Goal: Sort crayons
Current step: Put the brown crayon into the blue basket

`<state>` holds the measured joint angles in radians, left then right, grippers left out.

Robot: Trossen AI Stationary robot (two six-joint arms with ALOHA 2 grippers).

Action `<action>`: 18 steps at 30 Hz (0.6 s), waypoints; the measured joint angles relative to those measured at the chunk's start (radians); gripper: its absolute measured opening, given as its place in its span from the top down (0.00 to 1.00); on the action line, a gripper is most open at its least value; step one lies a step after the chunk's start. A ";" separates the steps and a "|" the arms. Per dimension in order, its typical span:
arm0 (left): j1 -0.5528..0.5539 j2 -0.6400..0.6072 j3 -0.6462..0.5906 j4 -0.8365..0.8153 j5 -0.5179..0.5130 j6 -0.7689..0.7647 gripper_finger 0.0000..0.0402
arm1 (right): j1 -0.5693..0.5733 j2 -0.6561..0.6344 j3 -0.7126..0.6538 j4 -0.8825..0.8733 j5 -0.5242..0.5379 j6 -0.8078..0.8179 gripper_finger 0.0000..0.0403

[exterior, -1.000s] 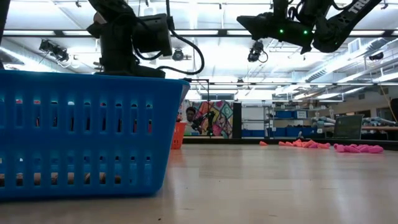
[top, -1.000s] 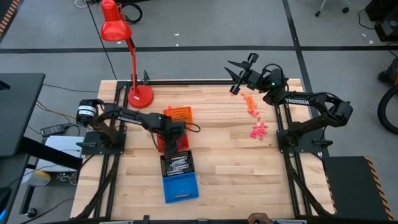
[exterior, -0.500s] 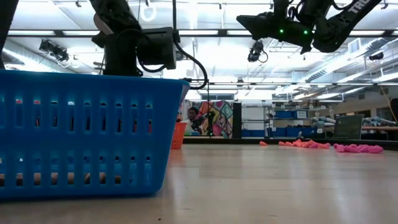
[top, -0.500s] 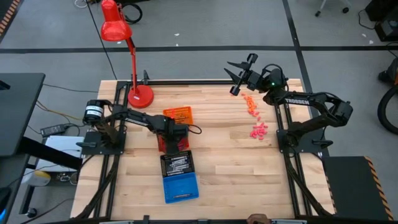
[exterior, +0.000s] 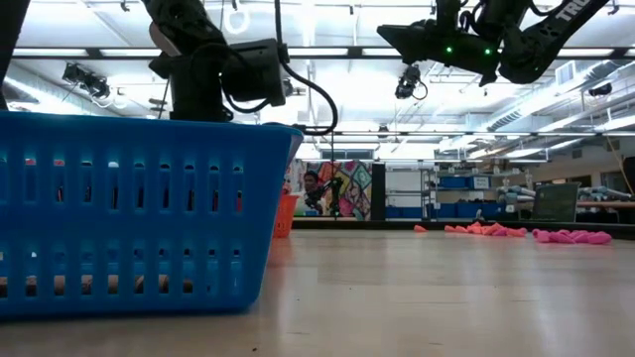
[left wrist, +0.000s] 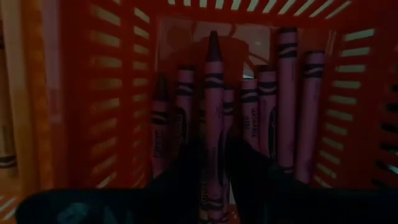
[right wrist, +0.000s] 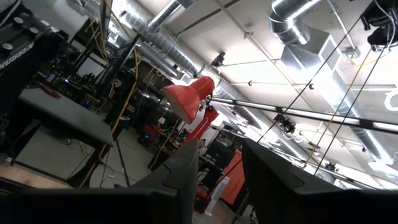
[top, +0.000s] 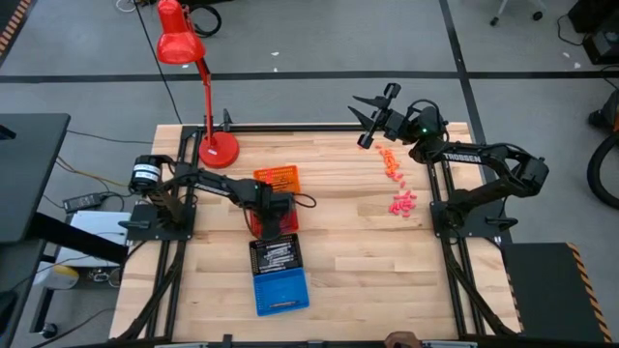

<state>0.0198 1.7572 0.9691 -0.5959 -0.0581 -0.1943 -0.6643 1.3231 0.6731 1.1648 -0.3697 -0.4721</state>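
My left gripper (left wrist: 214,163) is down inside the red tray (left wrist: 74,93), fingers (left wrist: 180,177) either side of one maroon crayon (left wrist: 212,106) and close against it; whether they have actually clamped it I cannot tell. I judge the crayon light, stiff and waxy, with a paper sleeve that gives some purchase. It could snap or slip if squeezed hard, so I would hold it across the wrapped middle, not the bare tip. Just past my fingers, more maroon crayons (left wrist: 292,99) lie side by side along the tray floor, tips pointing at the far wall. From overhead, an orange tray (top: 278,178) sits behind the red one, and a black tray (top: 275,254) and blue tray (top: 280,289) sit in front. Well off to the right, loose, lumpy orange and pink pieces (top: 402,202) lie on the table (top: 348,251). My right gripper (top: 371,115) hangs high over the far edge, spread apart and empty.
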 joint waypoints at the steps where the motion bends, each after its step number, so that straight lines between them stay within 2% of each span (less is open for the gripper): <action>1: 0.002 0.000 0.000 0.003 -0.001 -0.006 0.84 | 0.000 0.000 0.000 0.000 0.000 0.000 0.68; 8: 0.006 -0.006 0.000 0.001 -0.005 -0.024 0.82 | 0.000 0.000 0.000 -0.005 0.000 -0.002 0.68; 18: 0.014 -0.086 0.034 -0.056 -0.020 -0.028 0.82 | 0.000 0.000 0.000 -0.004 -0.001 -0.003 0.68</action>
<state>0.0338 1.6712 1.0028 -0.6519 -0.0776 -0.2218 -0.6643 1.3231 0.6731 1.1606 -0.3702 -0.4747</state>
